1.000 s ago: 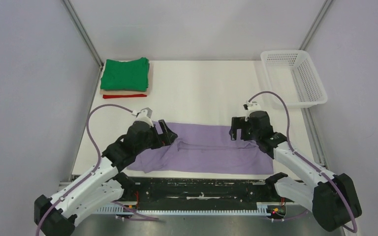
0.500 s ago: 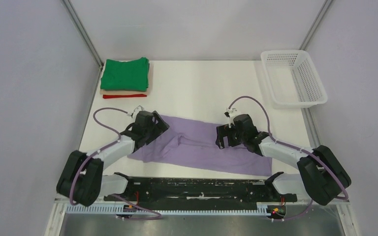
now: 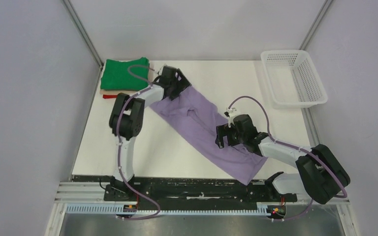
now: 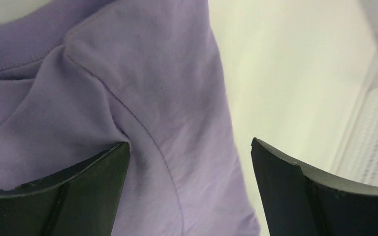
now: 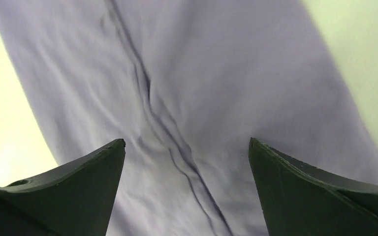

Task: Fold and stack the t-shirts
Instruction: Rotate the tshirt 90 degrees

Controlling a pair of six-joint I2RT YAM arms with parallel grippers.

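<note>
Lavender t-shirt [image 3: 197,123]: lay flat as a long diagonal band on the white surface [image 3: 216,78], upper end toward the far left, lower end near the front edge on the right. Creased lengthwise through the middle, with a sleeve seam and a bunched fold showing at the upper end in the left wrist view [image 4: 142,88].

Green t-shirt [image 3: 118,76]: sat folded on top of the pile in the far left corner, with a tan t-shirt [image 3: 107,91] under it and a red t-shirt [image 3: 109,96] at the bottom, only thin edges of those two showing. Pile close to the lavender t-shirt's upper end, apart from it.

Left fingers [image 4: 64,196]: spread wide over that upper end, pinching nothing. One tip over the bunched fold, the other past the cloth's edge above bare surface. Contact with the cloth impossible to tell.

Right fingers [image 5: 64,196]: also spread wide, both tips over the middle of the band, the long crease running between them. Nothing held.

White mesh basket [image 3: 311,81]: stood at the far right corner, well apart from the shirts.
</note>
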